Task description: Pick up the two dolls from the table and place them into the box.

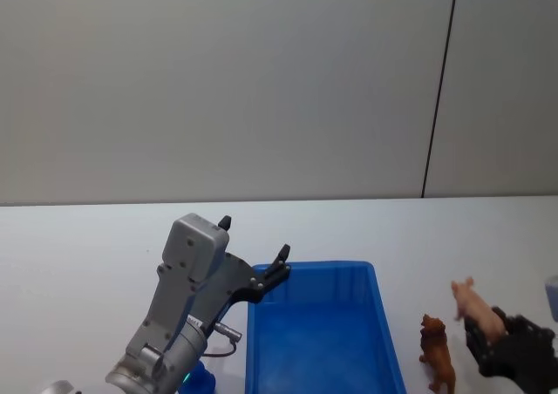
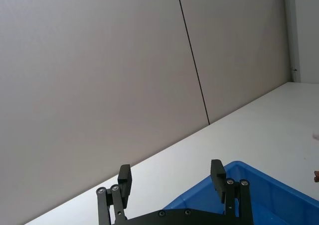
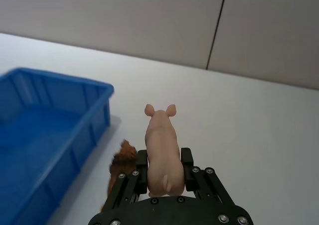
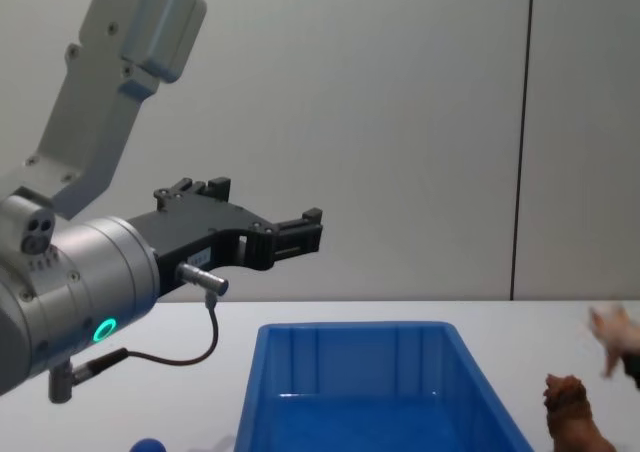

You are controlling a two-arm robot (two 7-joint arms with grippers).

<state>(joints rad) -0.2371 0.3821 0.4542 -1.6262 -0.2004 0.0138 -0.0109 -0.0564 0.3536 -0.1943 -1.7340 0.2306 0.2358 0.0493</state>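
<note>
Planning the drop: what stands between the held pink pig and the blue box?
The brown lion, standing on the table, seen in the head view.

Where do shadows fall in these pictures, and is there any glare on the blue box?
Right wrist view: a soft grey shadow lies on the table beside the box; the pink pig in the right gripper is evenly lit. Head view: flat light, no glare on the box rim. Chest view: a green ring glows on the left arm.
</note>
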